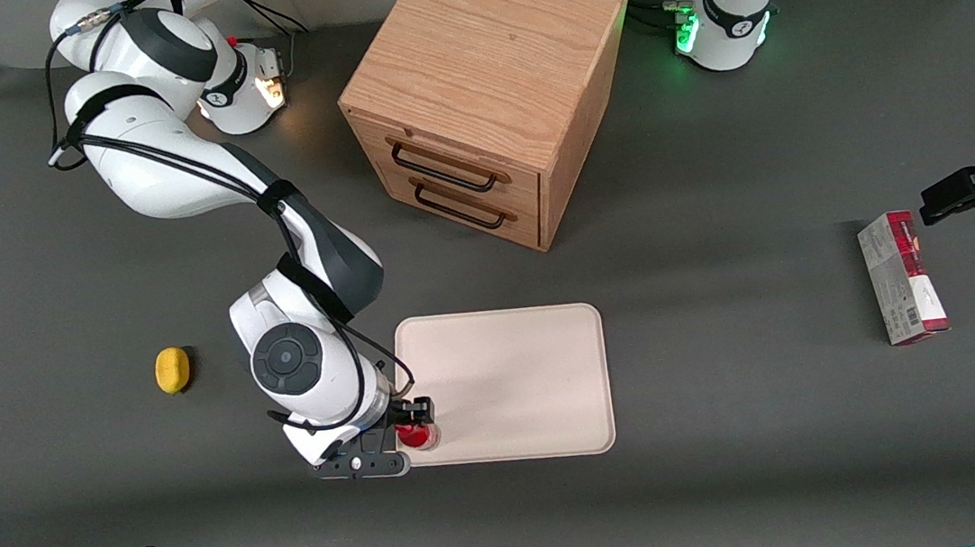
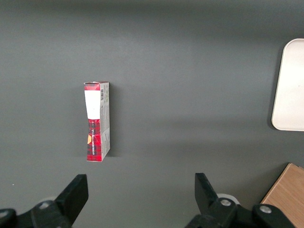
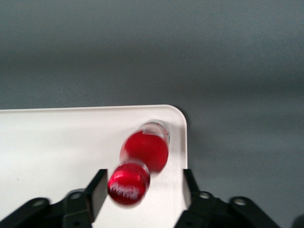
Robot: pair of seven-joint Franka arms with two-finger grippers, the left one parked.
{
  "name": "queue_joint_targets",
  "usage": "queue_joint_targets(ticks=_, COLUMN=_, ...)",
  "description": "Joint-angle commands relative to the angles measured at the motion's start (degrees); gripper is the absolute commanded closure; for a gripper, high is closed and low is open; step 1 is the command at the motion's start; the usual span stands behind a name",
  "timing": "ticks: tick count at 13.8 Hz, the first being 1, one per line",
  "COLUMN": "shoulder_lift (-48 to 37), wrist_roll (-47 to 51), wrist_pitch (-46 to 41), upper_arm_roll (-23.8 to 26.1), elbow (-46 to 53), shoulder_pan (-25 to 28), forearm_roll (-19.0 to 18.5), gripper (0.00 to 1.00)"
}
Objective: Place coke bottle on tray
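Observation:
The coke bottle (image 1: 417, 436) is small and red with a red cap. It stands on the cream tray (image 1: 516, 370), in the tray's corner nearest the front camera on the working arm's side. In the right wrist view the coke bottle (image 3: 137, 164) leans, and its lettered cap lies close to one finger. My right gripper (image 1: 414, 432) is open around the bottle. In the wrist view the gripper (image 3: 142, 187) has its fingers wide apart, with a clear gap between the cap and the other finger. The tray (image 3: 57, 142) lies under them.
A wooden drawer cabinet (image 1: 487, 92) stands farther from the front camera than the tray. A yellow sponge-like object (image 1: 172, 370) lies beside the working arm. A red-and-grey carton (image 1: 901, 277) lies toward the parked arm's end and shows in the left wrist view (image 2: 97, 121).

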Motion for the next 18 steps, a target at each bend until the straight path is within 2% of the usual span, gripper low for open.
queue_joint_targets(ticks=1, shoulder_lift=-4.2, wrist_roll=0.4, wrist_pitch=-0.3, upper_arm_roll=-1.0, elbow=-2.5, shoulder_pan=0.3, forearm_roll=-1.0, gripper=0.00)
queue_joint_targets(ticks=2, shoulder_lift=-7.6, wrist_roll=0.3, wrist_pitch=-0.3, upper_arm_roll=-2.9, elbow=-6.5, shoulder_pan=0.1, forearm_roll=0.0, gripper=0.00)
queue_joint_targets(ticks=3, shoulder_lift=-11.7, wrist_roll=-0.6, wrist_pitch=-0.3, upper_arm_roll=-6.5, elbow=-10.6, shoulder_pan=0.2, forearm_roll=3.8, gripper=0.00)
queue_joint_targets(ticks=6, shoulder_lift=-26.6, wrist_roll=-14.0, wrist_pitch=-0.3, upper_arm_roll=-20.9, elbow=-23.7, shoulder_pan=0.3, forearm_roll=24.6, gripper=0.00)
queue_joint_targets(ticks=7, shoulder_lift=-31.5, wrist_roll=-19.7, wrist_pitch=-0.4, upper_arm_roll=-24.4, elbow=-28.1, shoulder_pan=-0.1, forearm_roll=29.3, gripper=0.00)
queue_joint_targets(ticks=8, shoulder_lift=-36.1, wrist_roll=-23.6, wrist_pitch=-1.9, upper_arm_roll=-27.3, elbow=-32.1, shoulder_pan=-0.8, forearm_roll=31.3, gripper=0.00)
queue_joint_targets(ticks=10, shoulder_lift=-42.7, wrist_roll=-26.6, wrist_pitch=-7.3, upper_arm_roll=-30.0, elbow=-36.5, shoulder_pan=-2.5, forearm_roll=31.2, gripper=0.00)
queue_joint_targets(ticks=12, shoulder_lift=-50.7, wrist_roll=-28.5, wrist_pitch=-8.2, upper_arm_roll=-33.4, elbow=-43.4, shoulder_pan=-3.3, forearm_roll=31.2, gripper=0.00)
queue_joint_targets(ticks=14, shoulder_lift=-58.0, wrist_roll=-31.6, wrist_pitch=-8.3, upper_arm_roll=-34.2, elbow=-49.8, shoulder_pan=-6.9, forearm_roll=31.4, gripper=0.00)
queue_joint_targets(ticks=18, shoulder_lift=-64.1, wrist_roll=-31.6, wrist_pitch=-8.5, upper_arm_roll=-36.1, elbow=-54.8, shoulder_pan=-6.7, forearm_roll=31.3, gripper=0.00)
